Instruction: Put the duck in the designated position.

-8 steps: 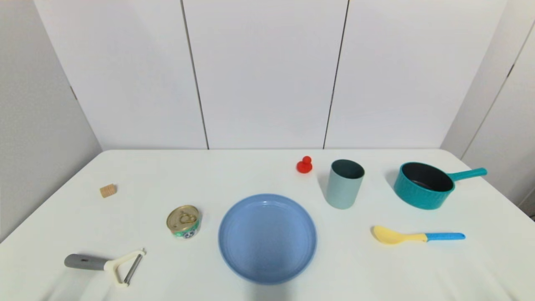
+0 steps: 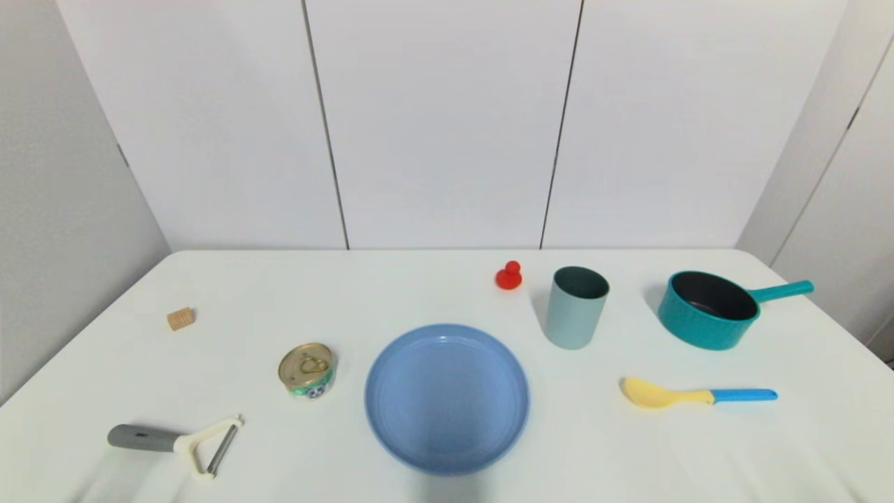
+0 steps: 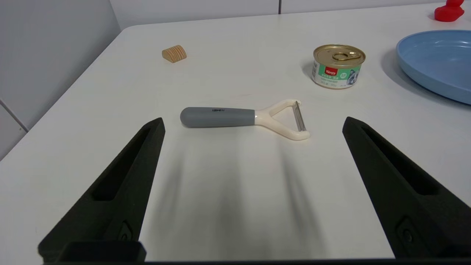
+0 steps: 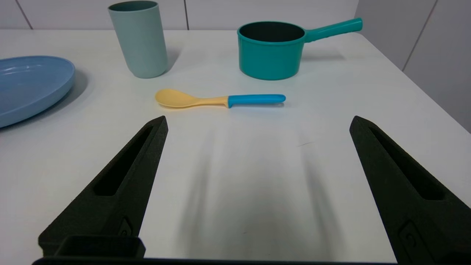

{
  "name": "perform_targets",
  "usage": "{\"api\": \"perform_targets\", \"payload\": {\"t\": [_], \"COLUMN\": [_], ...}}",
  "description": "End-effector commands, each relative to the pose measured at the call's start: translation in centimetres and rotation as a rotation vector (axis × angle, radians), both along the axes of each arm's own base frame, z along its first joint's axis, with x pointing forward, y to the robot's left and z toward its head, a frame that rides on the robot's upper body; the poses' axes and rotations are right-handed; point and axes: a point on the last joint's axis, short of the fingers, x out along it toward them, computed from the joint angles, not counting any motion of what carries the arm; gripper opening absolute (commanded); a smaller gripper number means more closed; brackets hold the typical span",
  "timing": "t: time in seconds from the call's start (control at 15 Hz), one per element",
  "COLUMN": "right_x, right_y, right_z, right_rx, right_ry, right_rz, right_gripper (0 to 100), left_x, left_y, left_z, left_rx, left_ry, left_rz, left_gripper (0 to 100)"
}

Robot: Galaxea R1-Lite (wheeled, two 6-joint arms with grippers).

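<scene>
The small red duck [image 2: 509, 276] stands upright toward the back of the white table [image 2: 391, 293], just left of a pale green cup [image 2: 576, 307]; it also peeks into the left wrist view as the duck [image 3: 449, 10]. Both arms are parked near the table's front edge, out of the head view. My left gripper [image 3: 253, 125] is open over bare table near the peeler [image 3: 243, 117]. My right gripper [image 4: 257, 123] is open, short of a yellow spoon [image 4: 217, 99]. Neither holds anything.
A blue plate [image 2: 447, 398] lies front centre. A tin can [image 2: 307, 370] and a cork piece [image 2: 181, 318] are on the left, the peeler [image 2: 174, 441] front left. A teal saucepan [image 2: 709, 309] and the spoon [image 2: 698, 395] are on the right.
</scene>
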Motion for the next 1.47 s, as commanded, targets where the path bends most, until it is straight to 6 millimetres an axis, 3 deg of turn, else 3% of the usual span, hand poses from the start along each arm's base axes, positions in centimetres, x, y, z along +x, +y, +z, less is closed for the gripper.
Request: {"api": "perform_targets", "payload": {"t": [0.07, 0.2, 0.33, 0.47, 0.73, 1.0, 1.2, 1.47], "right_x": [0.1, 0.1, 0.1, 0.1, 0.1, 0.1, 0.1, 0.1], "right_y": [0.0, 0.0, 0.0, 0.0, 0.0, 0.0, 0.0, 0.0], "right_z": [-0.3, -0.3, -0.3, -0.3, -0.3, -0.3, -0.3, -0.3], "right_rx": [-0.001, -0.001, -0.001, -0.001, -0.001, -0.001, -0.001, -0.001], "right_ry": [0.008, 0.008, 0.008, 0.008, 0.008, 0.010, 0.010, 0.008], "right_rz": [0.000, 0.000, 0.001, 0.000, 0.001, 0.001, 0.000, 0.001], "right_gripper": [100, 100, 100, 100, 100, 100, 100, 100], "left_x": [0.6, 1.1, 1.7, 2.6, 4.0, 8.0, 10.8, 14.4], "left_y": [0.1, 0.1, 0.1, 0.1, -0.1, -0.9, -1.4, -2.8], "left_z": [0.2, 1.2, 4.5, 9.6, 17.9, 26.5, 31.1, 34.4], "left_rx": [-0.056, -0.052, -0.035, -0.016, -0.017, -0.001, 0.102, 0.293], "left_ry": [0.085, 0.129, 0.120, 0.101, 0.085, 0.109, 0.201, 0.307], "left_rz": [0.056, 0.054, 0.045, -0.013, -0.093, -0.148, -0.221, -0.374], "left_gripper": [100, 100, 100, 100, 100, 100, 100, 100]}}
